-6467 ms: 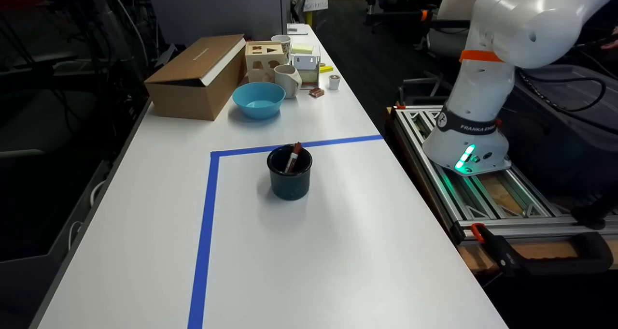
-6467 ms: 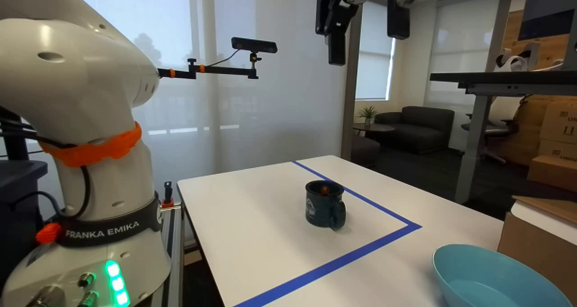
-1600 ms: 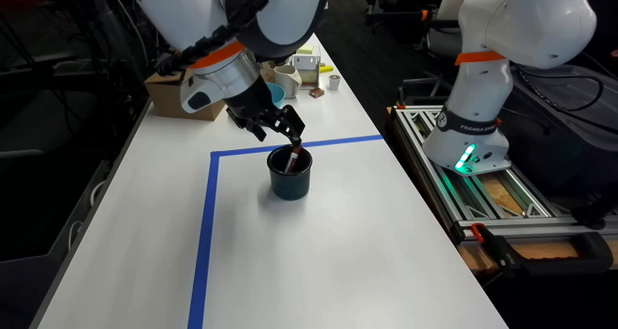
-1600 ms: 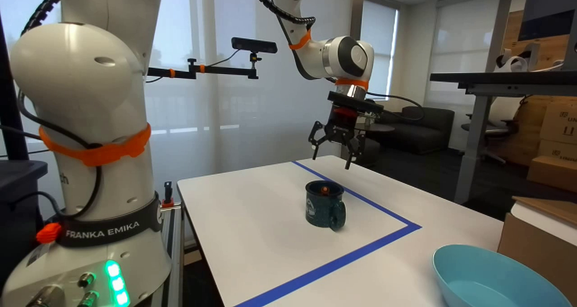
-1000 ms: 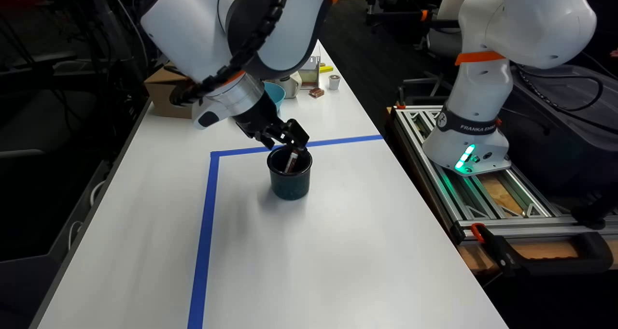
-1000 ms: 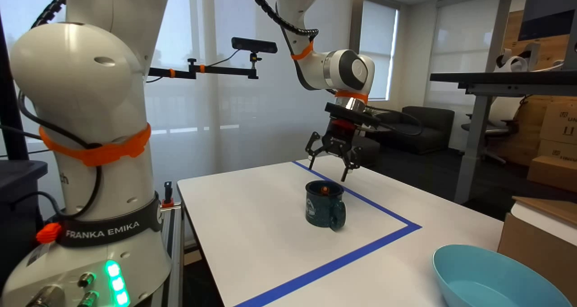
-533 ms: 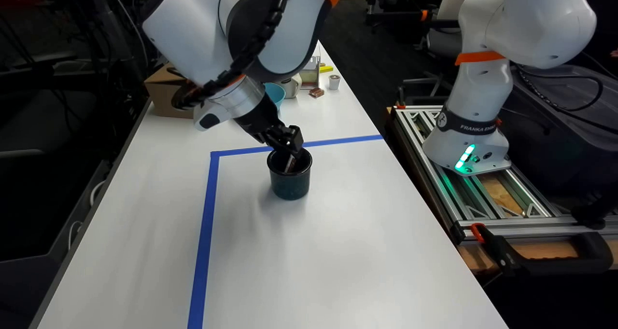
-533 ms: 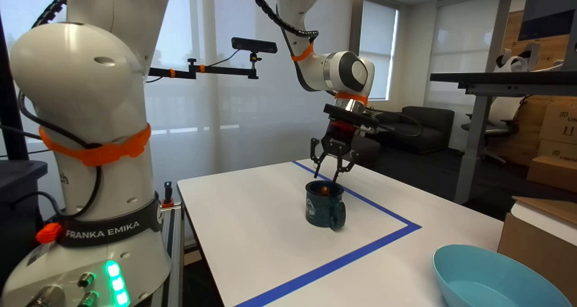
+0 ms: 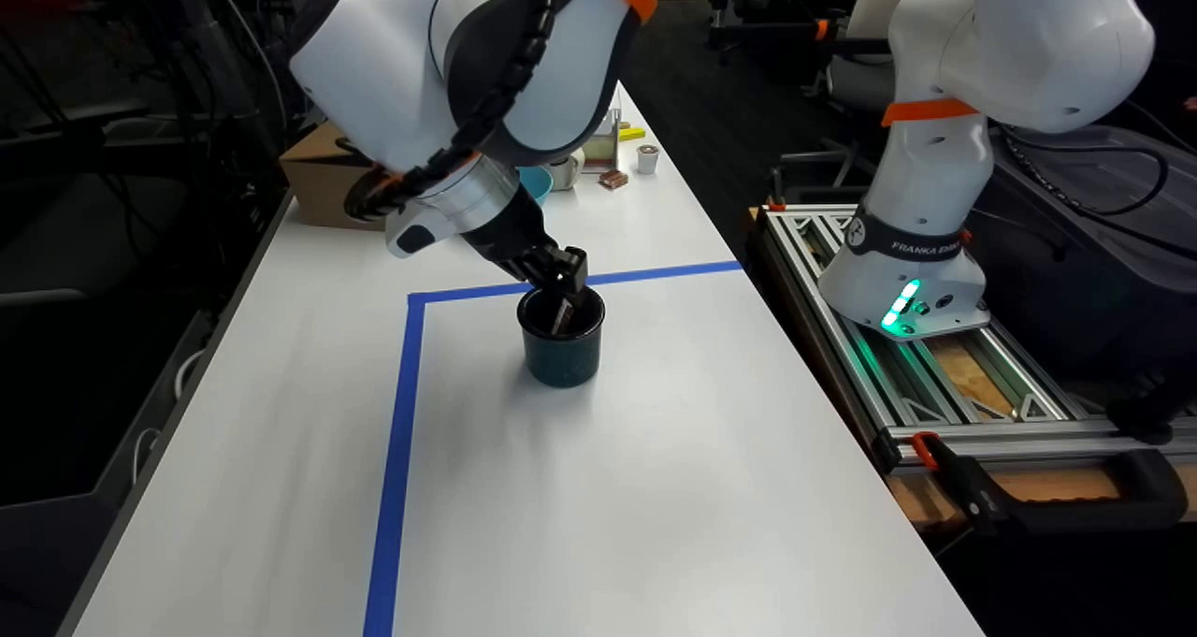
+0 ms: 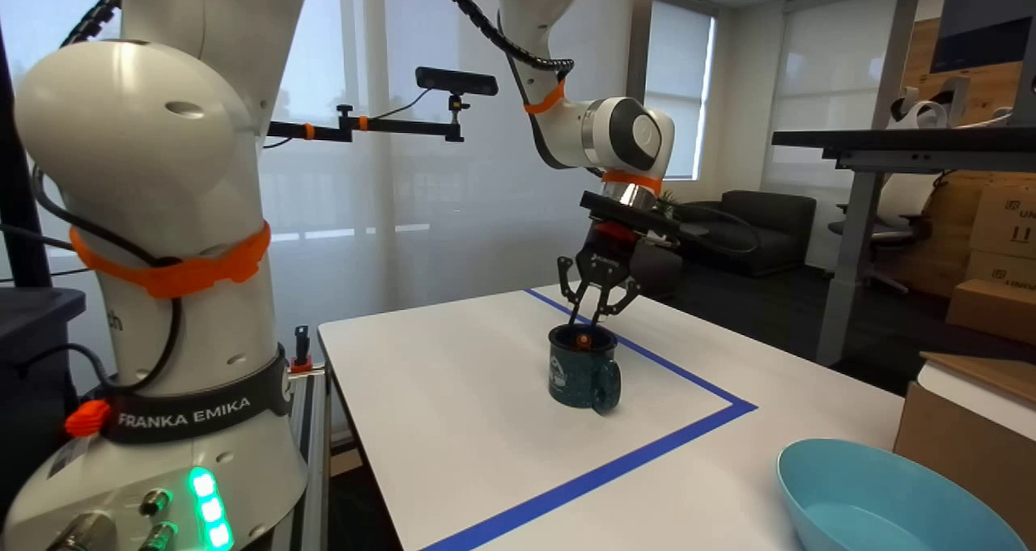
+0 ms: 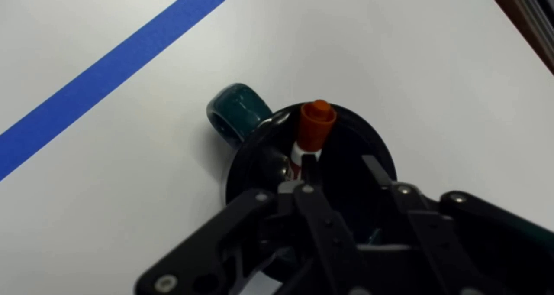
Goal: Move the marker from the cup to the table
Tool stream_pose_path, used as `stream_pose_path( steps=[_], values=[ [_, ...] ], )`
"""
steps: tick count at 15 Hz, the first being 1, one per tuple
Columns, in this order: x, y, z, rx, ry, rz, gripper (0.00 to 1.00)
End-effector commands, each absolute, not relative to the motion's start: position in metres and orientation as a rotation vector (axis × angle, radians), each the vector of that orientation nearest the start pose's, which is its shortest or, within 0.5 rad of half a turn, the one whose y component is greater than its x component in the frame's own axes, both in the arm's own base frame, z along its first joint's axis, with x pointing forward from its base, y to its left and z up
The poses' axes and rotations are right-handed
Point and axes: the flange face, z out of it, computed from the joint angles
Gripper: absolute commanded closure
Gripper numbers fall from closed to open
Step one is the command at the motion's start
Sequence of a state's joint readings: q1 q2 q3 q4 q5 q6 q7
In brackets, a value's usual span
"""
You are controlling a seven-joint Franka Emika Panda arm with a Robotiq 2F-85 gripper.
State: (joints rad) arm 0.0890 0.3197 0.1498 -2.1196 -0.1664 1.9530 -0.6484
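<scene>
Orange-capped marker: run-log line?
orange-capped marker: leaning in dark teal cylindrical cup | cup: upright on white table | black gripper: jaws apart at cup mouth, no grip visible

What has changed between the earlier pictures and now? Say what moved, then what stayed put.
The pincer has come down from high up to the mouth of the cup, and it has narrowed without shutting. Nothing has visibly been taken hold of or let go. The marker still leans in the cup, which has kept its place on the table; the light-blue bowl is also unmoved.
</scene>
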Motion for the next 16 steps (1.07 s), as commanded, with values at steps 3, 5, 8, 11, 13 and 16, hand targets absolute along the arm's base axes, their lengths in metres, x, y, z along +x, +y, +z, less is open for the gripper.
stream_pose_path(
  steps=[3,5,8,11,13,16],
  values=[
    [0.5019,0.1085,0.2297,-2.680,-1.430,0.773,0.61],
    [0.5016,0.1083,0.2289,-2.677,-1.431,0.776,0.61],
    [0.5010,0.1070,0.2270,-2.674,-1.432,0.783,0.51],
    [0.5004,0.1053,0.2257,-2.671,-1.436,0.789,0.54],
    [0.4997,0.1035,0.2243,-2.668,-1.437,0.793,0.57],
    [0.4979,0.1000,0.2218,-2.665,-1.429,0.798,0.59]
  ],
)
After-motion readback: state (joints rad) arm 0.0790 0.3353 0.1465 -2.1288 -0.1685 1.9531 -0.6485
